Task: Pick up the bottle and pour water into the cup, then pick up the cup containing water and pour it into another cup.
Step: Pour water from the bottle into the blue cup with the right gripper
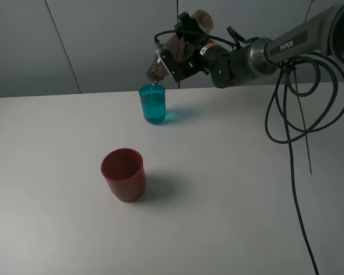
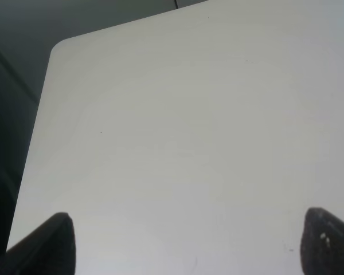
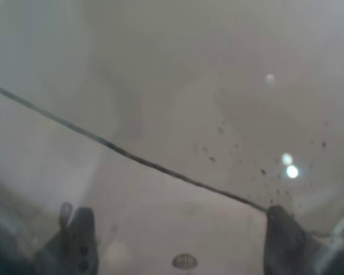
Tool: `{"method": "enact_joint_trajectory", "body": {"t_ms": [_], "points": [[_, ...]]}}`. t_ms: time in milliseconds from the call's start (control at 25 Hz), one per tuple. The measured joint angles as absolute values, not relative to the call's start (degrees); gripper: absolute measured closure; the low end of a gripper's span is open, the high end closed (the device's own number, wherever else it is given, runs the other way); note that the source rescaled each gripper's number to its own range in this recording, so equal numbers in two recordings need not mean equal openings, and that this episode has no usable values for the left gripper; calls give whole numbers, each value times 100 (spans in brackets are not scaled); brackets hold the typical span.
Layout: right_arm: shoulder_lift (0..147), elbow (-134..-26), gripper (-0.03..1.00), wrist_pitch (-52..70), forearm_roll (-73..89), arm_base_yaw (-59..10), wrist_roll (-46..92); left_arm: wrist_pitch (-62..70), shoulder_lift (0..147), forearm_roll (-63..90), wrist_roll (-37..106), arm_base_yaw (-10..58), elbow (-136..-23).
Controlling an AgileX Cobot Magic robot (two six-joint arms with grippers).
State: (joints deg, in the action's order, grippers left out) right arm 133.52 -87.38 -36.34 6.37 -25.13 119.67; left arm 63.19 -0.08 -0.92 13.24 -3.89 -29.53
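Right arm (image 1: 264, 54): silver-grey cylindrical link lettered "PiPER" (image 1: 292, 43) in white, black wrist joints. Black cables (image 1: 284, 109) looped loosely beneath, 1 thin lead hanging down. Left gripper (image 2: 192, 252): 2 dark, rounded fingertips (image 2: 57, 243), matte black, 1 with small pale specks.

Likely robot lab: white table (image 1: 246, 200), grey panel wall (image 1: 103, 40), dangling cable (image 1: 293, 189).

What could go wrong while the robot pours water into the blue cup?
1. The bottle mouth hangs just over the teal cup's rim, so a small wobble of the right claw might send water onto the table or knock the cup.
2. The teal cup looks fairly full; pouring longer could overflow it, and a full cup may slosh when carried to the red cup.
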Motion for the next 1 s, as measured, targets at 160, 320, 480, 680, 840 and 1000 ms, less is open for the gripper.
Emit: {"method": "enact_joint_trajectory", "body": {"t_ms": [160, 320, 480, 680, 840, 1000], "points": [[13352, -8738, 95, -3643, 593, -2513, 11967, 6319, -8, -92, 1324, -389, -2953], [13352, -8738, 95, -3643, 555, -2513, 11967, 6319, -8, -92, 1324, -389, -2953], [13352, -8738, 95, -3643, 555, -2513, 11936, 6319, -8, -92, 1324, -389, -2953], [13352, -8738, 95, -3597, 739, -2513, 11435, 6319, -8, -92, 1324, -389, -2953], [13312, -8738, 95, -3041, 1342, -2565, 11225, 6319, -8, -92, 1336, -389, -2953], [13132, -8631, 95, -2117, 1819, -2613, 11062, 6319, -8, -92, 1348, -389, -2953]]}}
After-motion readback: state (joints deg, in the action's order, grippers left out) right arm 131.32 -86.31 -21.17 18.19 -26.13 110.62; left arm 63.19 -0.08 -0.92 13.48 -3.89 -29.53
